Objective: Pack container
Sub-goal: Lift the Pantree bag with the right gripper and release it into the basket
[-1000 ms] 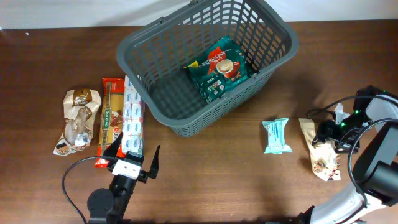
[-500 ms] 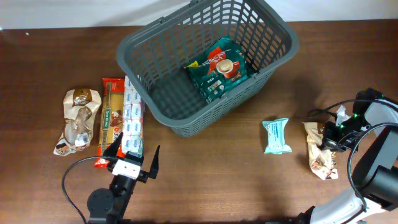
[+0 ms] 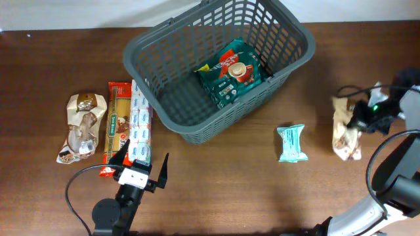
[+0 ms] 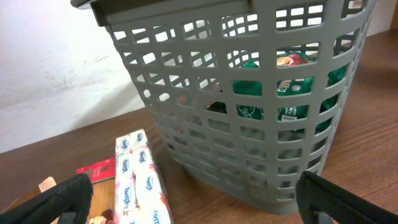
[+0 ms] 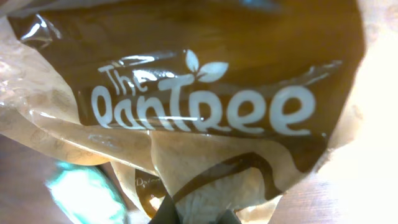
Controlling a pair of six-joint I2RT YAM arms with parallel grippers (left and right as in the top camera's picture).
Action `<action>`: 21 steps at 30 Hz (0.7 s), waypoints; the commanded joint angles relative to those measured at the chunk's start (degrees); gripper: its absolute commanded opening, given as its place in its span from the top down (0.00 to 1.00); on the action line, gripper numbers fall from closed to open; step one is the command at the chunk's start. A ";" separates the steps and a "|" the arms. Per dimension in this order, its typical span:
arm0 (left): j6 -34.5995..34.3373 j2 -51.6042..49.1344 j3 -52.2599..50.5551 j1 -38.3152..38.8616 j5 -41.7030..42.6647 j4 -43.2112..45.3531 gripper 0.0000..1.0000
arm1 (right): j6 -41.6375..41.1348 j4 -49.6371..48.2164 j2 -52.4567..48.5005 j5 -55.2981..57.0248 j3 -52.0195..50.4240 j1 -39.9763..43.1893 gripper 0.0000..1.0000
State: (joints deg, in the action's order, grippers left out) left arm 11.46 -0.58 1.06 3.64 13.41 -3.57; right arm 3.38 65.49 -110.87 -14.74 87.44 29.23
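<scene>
The container, a dark grey lattice basket [image 3: 170, 59], stands at the back centre with a green coffee packet [image 3: 233, 72] inside it. In the left wrist view the container [image 4: 205, 124] rises close ahead, the green packet [image 4: 292, 87] showing through its slots. My right gripper [image 3: 358, 120] at the far right is shut on a tan and brown snack bag [image 3: 344, 131]. That bag [image 5: 205, 106], printed "The PanTree", fills the right wrist view above the gripper [image 5: 194, 215]. My left gripper [image 3: 141, 167] stands wide open near the front edge, empty, its fingers [image 4: 56, 199] framing the near end of the tissue pack.
A teal packet [image 3: 291, 143] lies right of the basket, blurred in the right wrist view [image 5: 81, 193]. On the left lie a brown snack bag [image 3: 82, 128], a red pasta pack [image 3: 118, 124] and a white tissue pack [image 3: 139, 124], the tissue pack [image 4: 140, 180] just ahead of my left gripper.
My right gripper closed on the tan snack bag and carried it up and away from the front edge. The left arm has not moved.
</scene>
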 commanded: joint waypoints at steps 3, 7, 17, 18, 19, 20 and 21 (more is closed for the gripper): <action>-0.28 0.28 -0.55 0.15 -0.37 0.15 0.01 | -1.38 1.95 1.03 -6.91 12.96 -0.35 0.96; -0.28 0.28 -0.55 0.15 -0.37 0.15 0.01 | -1.29 5.09 1.03 -13.64 27.43 -0.37 0.96; -0.28 0.28 -0.55 0.15 -0.37 0.15 0.01 | 2.43 8.94 1.03 -29.40 62.36 -6.95 0.97; -0.28 0.28 -0.55 0.15 -0.37 0.15 0.01 | 2.69 8.98 1.03 -30.73 64.92 -8.72 0.97; -0.28 0.28 -0.55 0.15 -0.37 0.15 0.01 | 3.96 8.98 1.03 -32.22 67.10 -10.69 0.96; -0.28 0.28 -0.55 0.15 -0.37 0.15 0.01 | 5.18 8.98 1.03 -33.07 68.91 -12.81 0.96; -0.28 0.28 -0.55 0.15 -0.37 0.15 0.01 | 6.29 8.96 1.03 -33.07 70.55 -15.72 0.96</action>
State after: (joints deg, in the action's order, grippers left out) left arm 11.46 -0.58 1.06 3.64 13.41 -3.57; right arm 5.17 74.61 -111.18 -39.55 152.14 20.53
